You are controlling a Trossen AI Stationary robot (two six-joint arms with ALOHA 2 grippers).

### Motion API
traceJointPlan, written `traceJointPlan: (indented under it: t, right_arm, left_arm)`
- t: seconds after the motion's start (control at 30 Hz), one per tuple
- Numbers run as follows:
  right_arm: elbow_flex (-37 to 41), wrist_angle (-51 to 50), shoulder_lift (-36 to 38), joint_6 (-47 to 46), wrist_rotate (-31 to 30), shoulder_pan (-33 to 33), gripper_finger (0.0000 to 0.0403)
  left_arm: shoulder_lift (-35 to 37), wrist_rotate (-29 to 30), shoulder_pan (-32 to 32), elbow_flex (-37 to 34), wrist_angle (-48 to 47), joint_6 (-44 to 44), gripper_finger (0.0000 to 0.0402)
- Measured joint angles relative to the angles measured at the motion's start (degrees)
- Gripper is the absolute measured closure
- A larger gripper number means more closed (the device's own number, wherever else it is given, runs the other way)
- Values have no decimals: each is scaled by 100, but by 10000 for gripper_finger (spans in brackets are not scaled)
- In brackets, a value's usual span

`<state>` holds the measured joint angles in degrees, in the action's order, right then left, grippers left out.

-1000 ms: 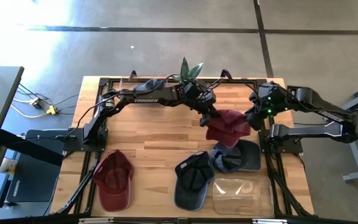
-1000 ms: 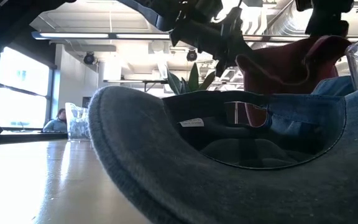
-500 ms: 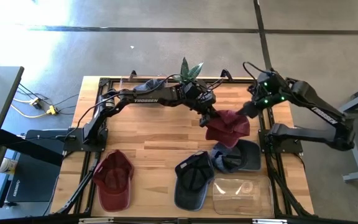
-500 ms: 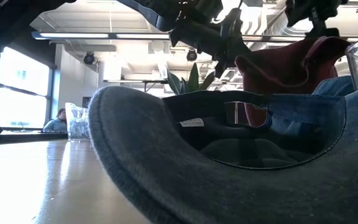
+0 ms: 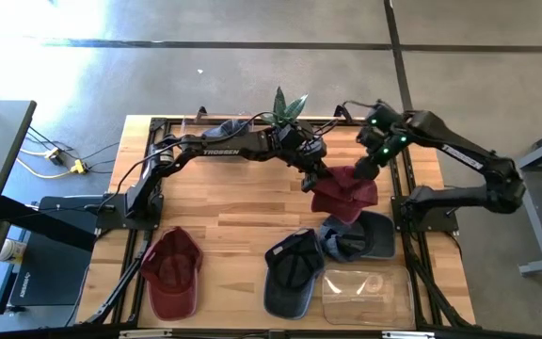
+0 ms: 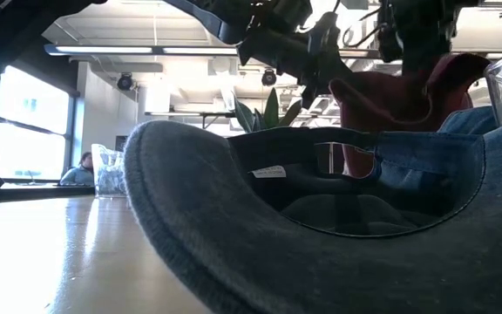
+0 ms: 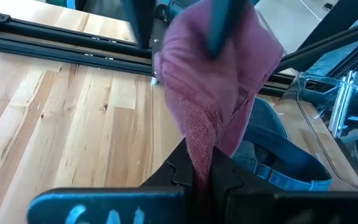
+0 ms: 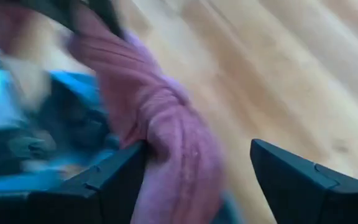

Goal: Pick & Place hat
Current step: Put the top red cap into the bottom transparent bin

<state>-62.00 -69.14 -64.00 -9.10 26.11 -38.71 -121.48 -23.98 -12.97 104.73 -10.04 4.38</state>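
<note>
A maroon hat [image 5: 346, 193] hangs over the table's right middle, above a blue denim hat [image 5: 358, 235]. My left gripper [image 5: 314, 181] reaches in from the left and is shut on the maroon hat's left side. My right gripper [image 5: 365, 169] is open and comes down at the hat's far right part. In the right wrist view, a bunched fold of the maroon hat [image 8: 166, 143] lies between its fingers, beside one finger [image 8: 107, 180]. The low view shows the maroon hat [image 6: 408, 96] raised behind the denim hat's brim. My left gripper pinches a bunched fold of the maroon hat's cloth [image 7: 199, 163] between its two fingers, coming from the table's left and slanting down. The hat is lifted and droops ahead of and below the fingers. Whether its lower end touches the denim hat cannot be told. My right gripper has the hat's fold between its open fingers; I cannot tell whether a finger touches it.
A second maroon hat [image 5: 170, 273] lies near the front left and a dark navy hat [image 5: 290, 273] at front centre. A clear plastic box [image 5: 365, 294] sits at the front right. A plant [image 5: 288, 108] and another hat [image 5: 222, 130] are at the far edge.
My right gripper has swung toward the table's left and sunk toward the maroon hat, and now stands over its far right part. My left gripper and the hat have kept still.
</note>
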Motion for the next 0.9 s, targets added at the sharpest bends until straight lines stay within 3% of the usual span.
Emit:
traceJointPlan:
  t: [0.13, 0.23, 0.43, 0.57, 0.73, 0.9]
  right_arm:
    - [0, 59, -254, 438, -1421, 366, 144]
    - [0, 72, -250, 668, -1958, 574, 157]
    - [-352, -106, 139, 782, -1390, 664, 162]
    - [-531, 23, 360, 925, -1371, 581, 146]
    - [-327, 592, 203, 1764, -761, 337, 122]
    - [181, 1139, -212, 3100, -224, 229, 127]
  left_arm:
    - [99, -200, 0, 3, 45, -1, 395]
    - [105, -232, -1, 8, 29, 25, 395]
    - [99, -239, -13, 4, -27, 61, 395]
    - [99, -272, -13, 4, -41, 63, 395]
    - [97, -377, -13, 4, -40, 63, 395]
    - [97, -429, -13, 4, -42, 51, 395]
